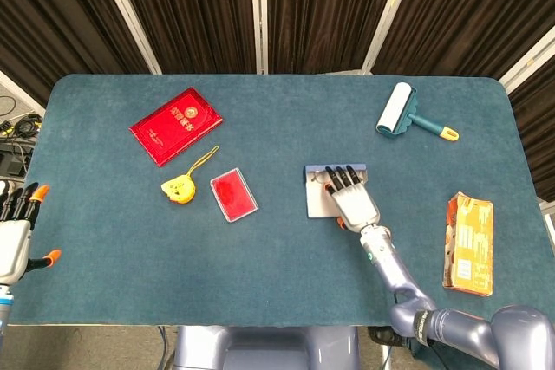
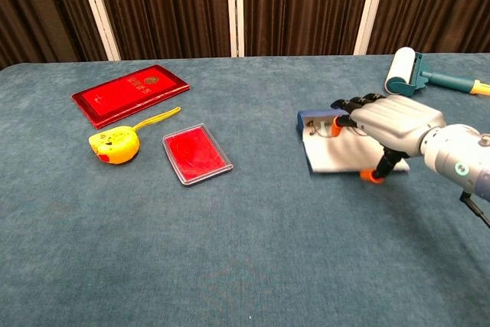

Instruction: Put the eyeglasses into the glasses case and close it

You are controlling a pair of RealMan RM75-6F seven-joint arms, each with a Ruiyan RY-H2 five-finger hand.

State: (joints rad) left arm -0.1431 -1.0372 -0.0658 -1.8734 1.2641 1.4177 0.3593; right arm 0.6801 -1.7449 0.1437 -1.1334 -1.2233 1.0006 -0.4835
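The glasses case [image 1: 316, 204] lies right of the table's centre, a blue tray with a white lid [image 2: 331, 160]. The eyeglasses [image 2: 321, 123] sit in the blue tray, mostly hidden by fingertips; in the head view the eyeglasses [image 1: 323, 177] are a thin dark outline. My right hand [image 1: 354, 203] lies palm-down over the lid, fingertips reaching the tray. From the chest, the right hand [image 2: 394, 122] has its thumb at the lid's near edge, and that edge is tilted up off the cloth. My left hand [image 1: 14, 233] hangs off the table's left edge, fingers apart, holding nothing.
A red booklet [image 1: 176, 125], a yellow tape measure [image 1: 178, 188] and a red card case [image 1: 233, 194] lie on the left half. A lint roller [image 1: 397, 110] sits at the back right. An orange carton [image 1: 469, 243] lies by the right edge.
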